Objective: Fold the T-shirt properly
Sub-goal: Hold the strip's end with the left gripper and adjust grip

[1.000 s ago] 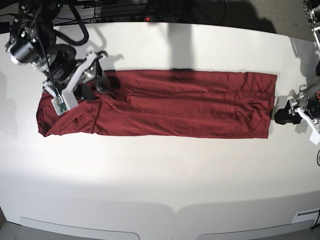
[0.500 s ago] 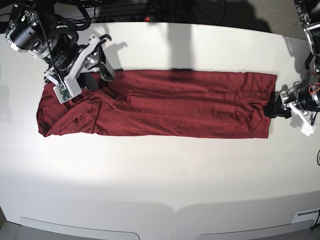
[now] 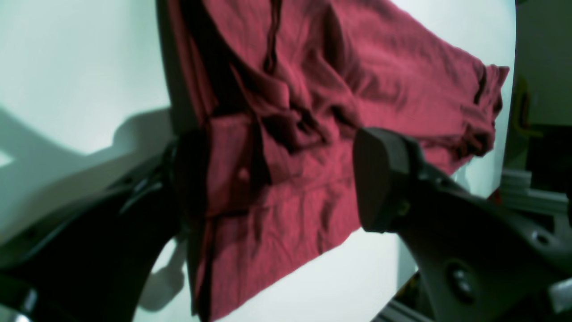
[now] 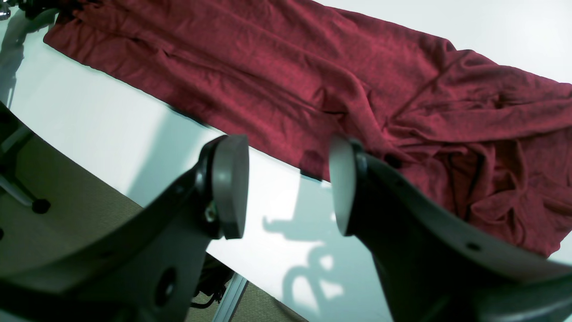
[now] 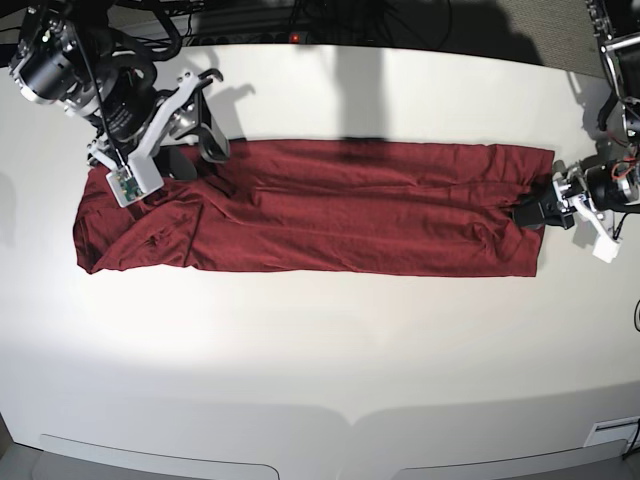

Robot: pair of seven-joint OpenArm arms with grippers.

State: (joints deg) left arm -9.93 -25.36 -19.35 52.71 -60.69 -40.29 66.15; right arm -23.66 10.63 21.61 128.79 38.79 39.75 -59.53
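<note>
The T-shirt (image 5: 350, 205) is dark red and lies folded into a long flat band across the white table (image 5: 320, 350), with bunched wrinkles at its left end. My left gripper (image 5: 530, 212) is low at the band's right end. In the left wrist view the left gripper (image 3: 277, 179) is open wide, and the T-shirt (image 3: 313, 89) edge lies between its fingers. My right gripper (image 5: 195, 155) hovers over the band's upper left edge. Seen from the right wrist, the right gripper (image 4: 286, 183) is open, nothing is between its pads (image 4: 230, 183), and the T-shirt (image 4: 313, 71) lies just beyond.
Dark cables and gear (image 5: 300, 20) run along the table's back edge. The table's rounded front edge (image 5: 350, 420) is near the bottom of the base view. In the right wrist view, carpeted floor (image 4: 67, 223) shows past the table's rim.
My left gripper has slid left from beside the table's right side onto the shirt's right end. The right gripper rose slightly toward the back, then held still.
</note>
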